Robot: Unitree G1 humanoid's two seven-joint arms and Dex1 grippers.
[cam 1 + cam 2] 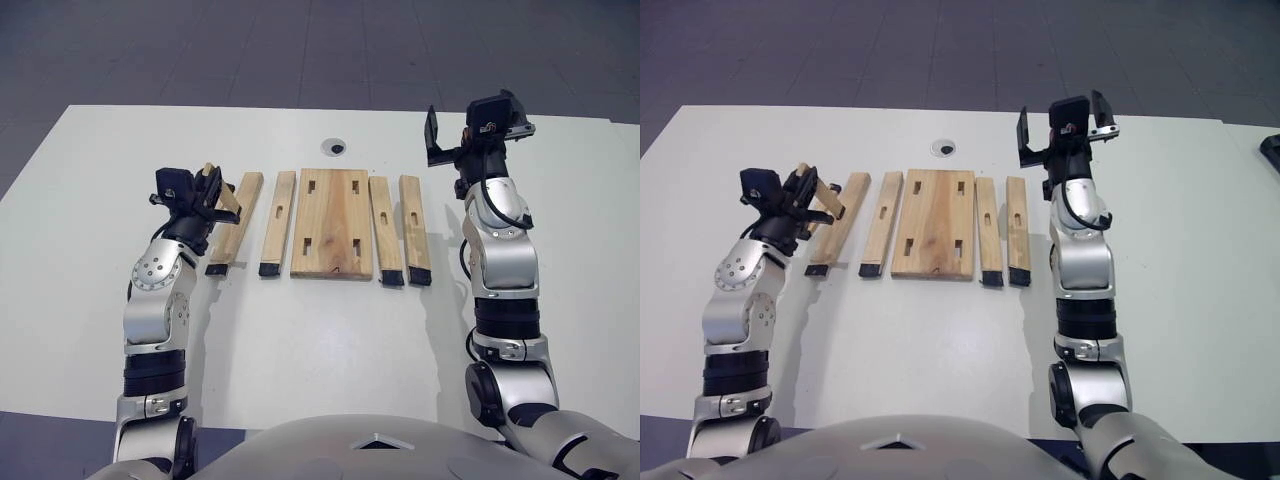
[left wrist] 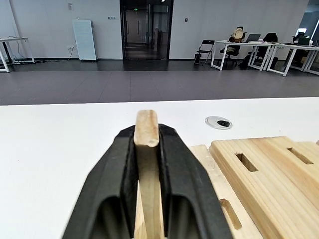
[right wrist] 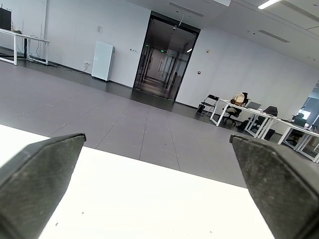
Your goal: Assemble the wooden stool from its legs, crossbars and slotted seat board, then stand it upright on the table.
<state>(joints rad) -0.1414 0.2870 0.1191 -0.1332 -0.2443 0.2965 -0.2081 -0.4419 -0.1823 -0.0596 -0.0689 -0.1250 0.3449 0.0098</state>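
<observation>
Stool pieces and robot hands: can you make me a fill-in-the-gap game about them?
The left gripper is ____ on a crossbar.
The right gripper is ____, holding nothing.
The seat board has ____ slots.
____ legs lie flat on the table.
Missing words: shut, open, four, four.

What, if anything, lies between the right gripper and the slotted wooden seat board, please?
Two slotted wooden legs with black feet lie side by side on the white table between the right gripper and the slotted wooden seat board.
</observation>
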